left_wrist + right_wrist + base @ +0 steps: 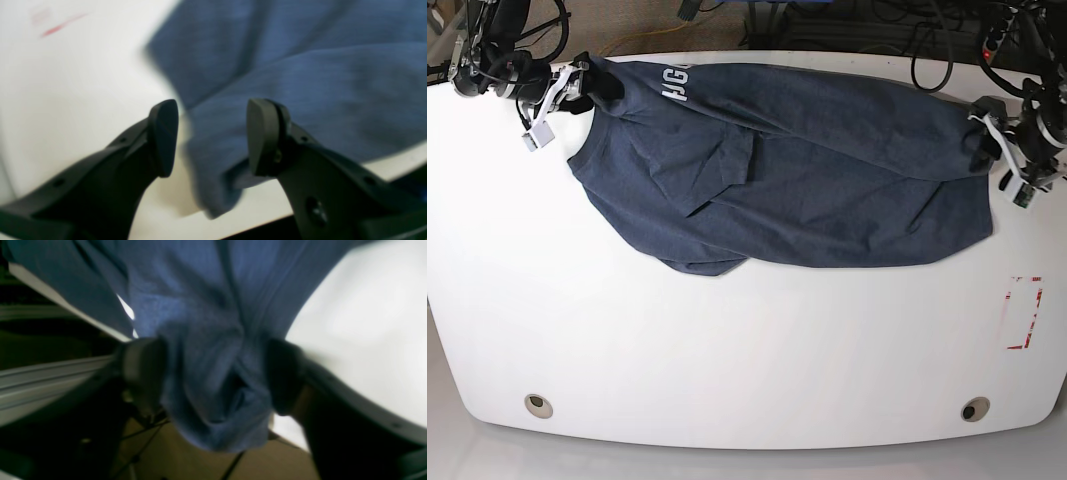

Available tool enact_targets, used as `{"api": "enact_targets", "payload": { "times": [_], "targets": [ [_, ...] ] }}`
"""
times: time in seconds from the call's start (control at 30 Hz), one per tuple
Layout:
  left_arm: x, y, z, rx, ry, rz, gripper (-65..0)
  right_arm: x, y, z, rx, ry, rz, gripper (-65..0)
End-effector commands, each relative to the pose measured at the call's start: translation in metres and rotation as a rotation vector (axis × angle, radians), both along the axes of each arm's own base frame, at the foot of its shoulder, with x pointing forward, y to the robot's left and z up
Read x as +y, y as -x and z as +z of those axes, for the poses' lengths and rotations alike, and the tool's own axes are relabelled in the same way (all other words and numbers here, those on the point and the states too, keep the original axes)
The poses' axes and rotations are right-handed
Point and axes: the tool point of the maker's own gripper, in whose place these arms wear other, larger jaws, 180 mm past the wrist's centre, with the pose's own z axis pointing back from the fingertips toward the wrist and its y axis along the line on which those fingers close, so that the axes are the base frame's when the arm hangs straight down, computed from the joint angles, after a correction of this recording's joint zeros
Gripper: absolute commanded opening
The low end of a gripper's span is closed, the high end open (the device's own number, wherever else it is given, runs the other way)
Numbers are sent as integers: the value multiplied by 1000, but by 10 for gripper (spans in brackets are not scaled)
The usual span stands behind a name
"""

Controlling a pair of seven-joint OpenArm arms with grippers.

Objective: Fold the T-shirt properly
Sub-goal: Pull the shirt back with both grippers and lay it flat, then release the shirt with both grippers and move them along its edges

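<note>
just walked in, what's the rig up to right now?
Two arms are working a navy T-shirt on the white table. The shirt lies rumpled along the far edge, folded unevenly in half lengthwise, with white lettering showing at one end. The right gripper has a bunch of fabric between its fingers at that end. The left gripper is at the opposite end, fingers apart, straddling the shirt's edge without pinching it.
</note>
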Motion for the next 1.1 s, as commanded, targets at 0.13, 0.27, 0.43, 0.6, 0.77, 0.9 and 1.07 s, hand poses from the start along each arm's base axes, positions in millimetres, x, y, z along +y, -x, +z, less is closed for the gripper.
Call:
{"api": "enact_targets", "payload": {
  "times": [0.13,0.27,0.43,0.6,0.77,0.9,1.07],
  "targets": [
    [17,13,-19,91,-206,-24,-343,10,0,2,-7,-19,40,-349],
    [23,13,-18,89,-254,-27,-343,-1,1,-5,12,58,62,-398],
    [42,12,-21,134,-333,-58,-343,-31,-1,-14,52,232,92,-409],
    [56,16,-30,204,-392,-102,-343,-56,-2,-8,62,320,118,-409],
    [57,15,-37,213,-384,-140,-343,-73,-7,1,54,371,135,-404],
    [55,21,-47,212,-337,-144,-343,-72,-22,10,9,355,130,-404],
    [42,10,-12,111,-294,-121,-343,-62,-36,22,-52,287,117,-403]
  ]
}}
